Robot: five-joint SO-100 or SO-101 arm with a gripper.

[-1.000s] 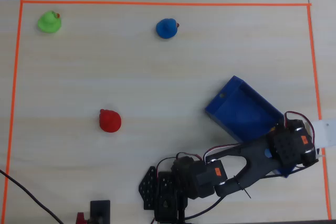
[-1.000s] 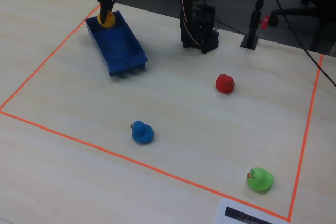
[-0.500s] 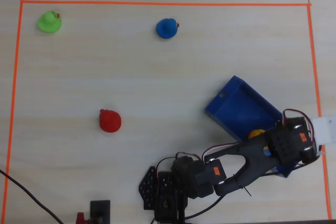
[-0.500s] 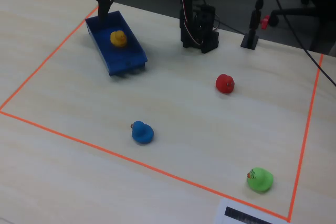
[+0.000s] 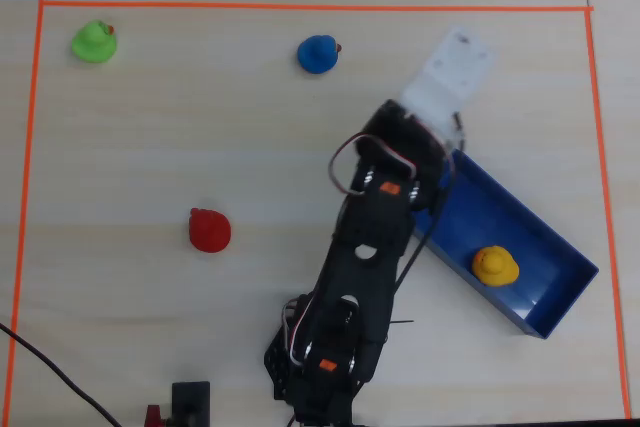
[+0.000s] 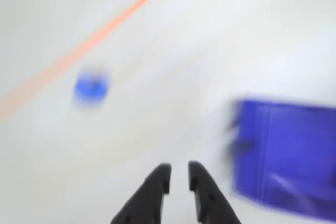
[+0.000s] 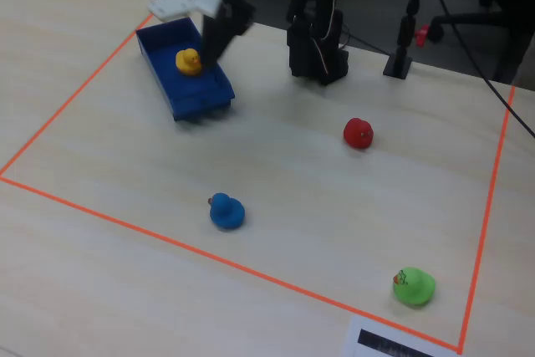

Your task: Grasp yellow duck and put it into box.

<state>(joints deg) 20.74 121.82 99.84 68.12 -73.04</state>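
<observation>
Basically claw [image 6: 178,174] is empty, fingers nearly together w/ only a thin gap, nothing between them; wrist view is motion-blurred. Box [image 6: 294,156] sits just to its right in that view, blue duck [image 6: 91,86] further off to upper left. Yellow duck [image 5: 495,265] lies inside box [image 5: 560,292], toward the end far from the claw in overhead view, apart from the fingers, so drop looks done and arm prob. clear of the tray. Red duck [image 5: 210,230] and green duck [image 5: 94,42] are well away, untouched on table [image 5: 200,137] inside orange tape border [image 5: 300,6].
</observation>
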